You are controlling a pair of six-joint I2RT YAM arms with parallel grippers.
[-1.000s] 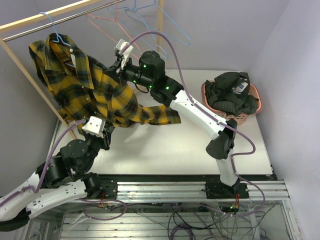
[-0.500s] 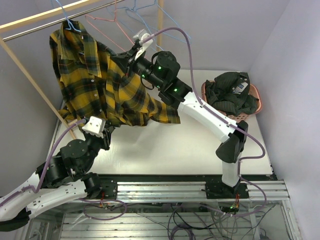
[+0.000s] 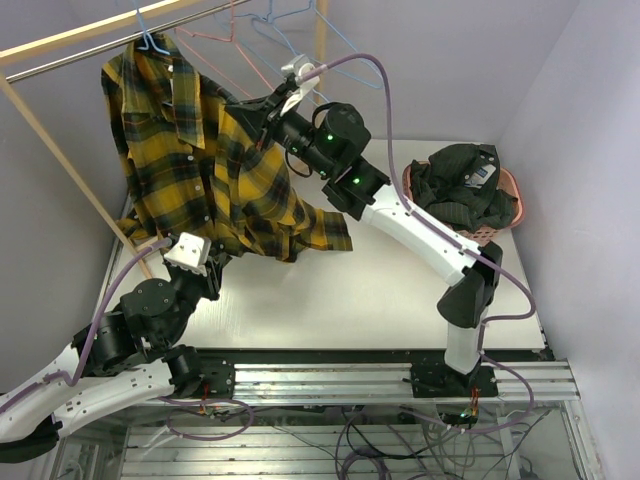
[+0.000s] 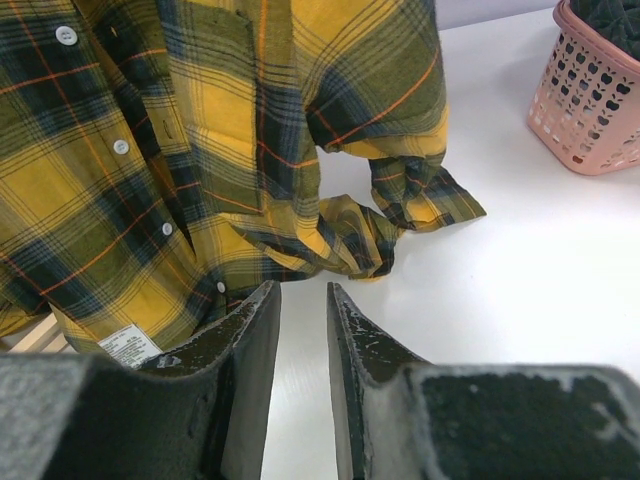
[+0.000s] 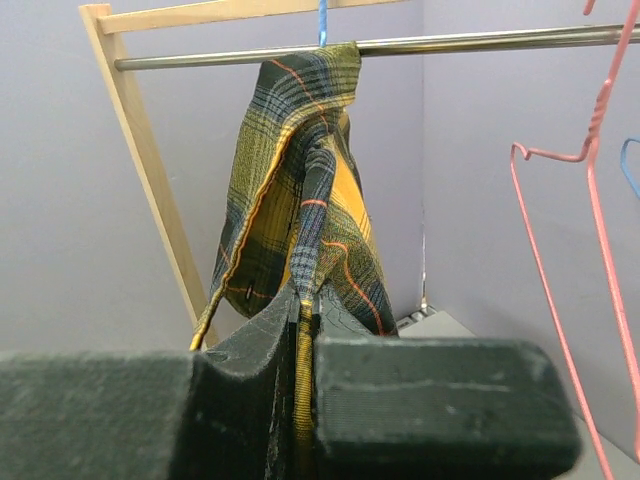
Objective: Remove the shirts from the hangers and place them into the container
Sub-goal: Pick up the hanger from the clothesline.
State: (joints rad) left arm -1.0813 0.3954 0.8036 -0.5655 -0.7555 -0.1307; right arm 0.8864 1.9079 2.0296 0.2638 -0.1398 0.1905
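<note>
Right gripper [image 5: 305, 300]: fingers pressed together, pinching a fold of the plaid shirt [image 3: 190, 170], up high just below the rail [image 5: 480, 40]. From the wrist view the cloth runs straight up from the pinch to the collar.

Left gripper [image 4: 303, 300]: jaws a little apart with nothing between them, low and well below the rail. The shirt's hem and one cuff hang just ahead of it, not touching that I can see.

The shirt is on its blue hanger [image 3: 150, 42], the hook lifted clear of the rail near its left end. The front hangs open and spread, and the lower sleeve drapes down to the table [image 3: 380, 290].

Spare hangers [image 3: 300, 30], pink and blue, hang bare further right along the rail.

The basket [image 3: 505, 185] sits well right of the rail and below it, with a dark shirt [image 3: 460, 185] already inside.

My read on the step: taking the plaid shirt off the rail, hanger and all. I have a grip, but it's still on the hanger, so the task is partway done.

Next move as I see it:
- Pull the pinched shoulder sideways and down so it slips off the wire arm.
- Watch that the hook doesn't catch on the rail.
- If it does, bring the left gripper up onto the hem or the other shoulder to help.
- Once it's free, swing right and drop it in the basket.
</note>
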